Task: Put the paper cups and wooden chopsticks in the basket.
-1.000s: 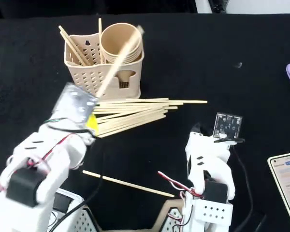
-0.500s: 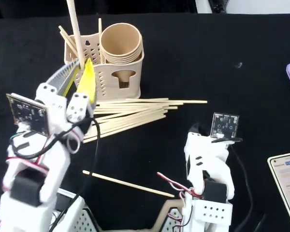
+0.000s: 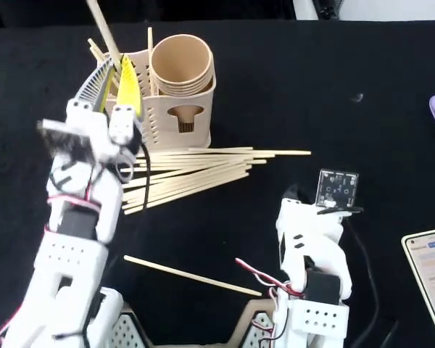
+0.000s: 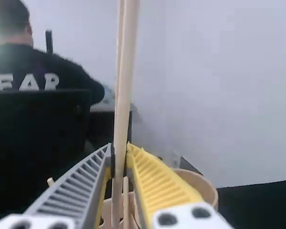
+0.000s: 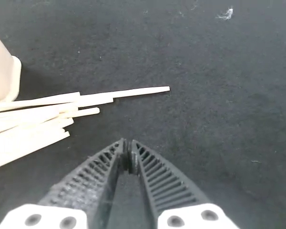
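The left gripper [image 3: 118, 67] [image 4: 119, 152] is clenched on one wooden chopstick [image 3: 101, 25] [image 4: 124, 71], pinched between its grey and yellow fingers and held nearly upright above the left compartment of the beige basket [image 3: 167, 119]. Whether the stick's lower end is inside that compartment cannot be told. About four other chopsticks [image 3: 105, 69] already stand there, leaning against its walls. The right compartment holds one nested stack of paper cups [image 3: 181, 61]; several rims show, but their exact number cannot be read. On the black table [image 3: 312, 94], just in front of the basket, lies a loose pile of chopsticks [image 3: 203, 168] [image 5: 33, 119], roughly ten, fanned out with their ends pointing to the right, too overlapped to count exactly. One single chopstick [image 3: 192, 275] lies apart from the pile, slanted, near the bases of the two arms. The right gripper [image 5: 128, 152] is closed with nothing between its black fingers, low over bare table near the pile's tips. A phone [image 3: 431, 268] lies at the table's right edge.
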`<state>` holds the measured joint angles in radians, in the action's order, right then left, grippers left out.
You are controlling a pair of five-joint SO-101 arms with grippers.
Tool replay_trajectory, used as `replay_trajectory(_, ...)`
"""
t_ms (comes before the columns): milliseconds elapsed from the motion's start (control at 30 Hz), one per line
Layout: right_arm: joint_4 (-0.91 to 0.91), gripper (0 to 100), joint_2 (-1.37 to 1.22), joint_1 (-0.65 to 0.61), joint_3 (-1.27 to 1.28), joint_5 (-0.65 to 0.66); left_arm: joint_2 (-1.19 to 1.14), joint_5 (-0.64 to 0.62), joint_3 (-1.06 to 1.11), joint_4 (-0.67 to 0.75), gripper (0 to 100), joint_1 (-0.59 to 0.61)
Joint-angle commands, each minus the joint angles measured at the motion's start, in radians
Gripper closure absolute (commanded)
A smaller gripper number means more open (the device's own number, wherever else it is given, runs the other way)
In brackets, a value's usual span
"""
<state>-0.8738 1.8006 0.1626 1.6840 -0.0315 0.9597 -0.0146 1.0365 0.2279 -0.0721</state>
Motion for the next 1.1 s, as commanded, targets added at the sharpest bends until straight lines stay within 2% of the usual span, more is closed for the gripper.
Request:
replay_trajectory(0, 0.026, 98.4, 0.093, -0.034, -0.015, 0.012, -0.146, -0.160, -0.150, -0.052, 97, 0.090)
replay_trajectory(167, 0.026, 98.4, 0.093, -0.052, -0.013, 0.023, -0.239, -0.267, -0.237, -0.129, 97, 0.137)
replay_trajectory(633, 0.025, 98.4, 0.093, -0.052, -0.013, 0.023, -0.262, -0.269, -0.171, -0.130, 97, 0.111)
replay_trajectory(1067, 0.025, 98.3, 0.093, -0.052, -0.013, 0.023, -0.448, -0.267, -0.269, -0.130, 97, 0.111)
